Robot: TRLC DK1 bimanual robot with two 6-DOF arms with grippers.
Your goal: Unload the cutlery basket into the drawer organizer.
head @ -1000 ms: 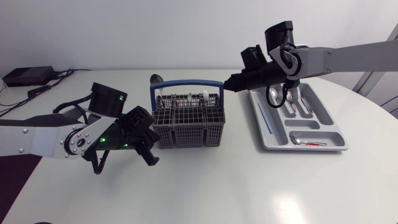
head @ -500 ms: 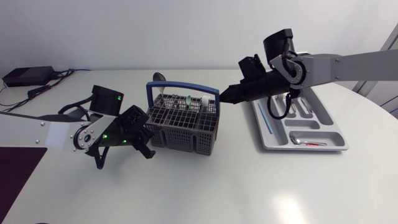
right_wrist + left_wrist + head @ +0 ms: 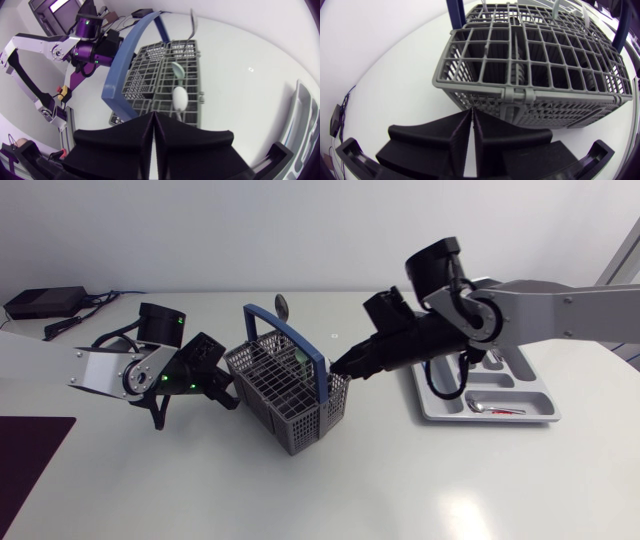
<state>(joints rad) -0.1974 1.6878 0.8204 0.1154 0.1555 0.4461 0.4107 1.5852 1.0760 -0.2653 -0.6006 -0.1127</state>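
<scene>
Left pincer (image 3: 228,387), fingers together, has pushed the basket (image 3: 280,385) just ahead of it, leaving it skewed on the bench. Right pincer (image 3: 338,369), also together, has moved along with the basket's right end. Cutlery remains inside, so unloading probably continues.

The bench (image 3: 400,480) carries one cutlery basket (image 3: 310,425) and one drawer organizer (image 3: 540,392), and two hands are over it, the left hand (image 3: 471,114) and the right hand (image 3: 152,116). Three spoons show in the basket: one metal spoon (image 3: 192,24), one green spoon (image 3: 177,70) and one white spoon (image 3: 180,98). The pieces in the organizer are partly hidden and cannot be counted.
</scene>
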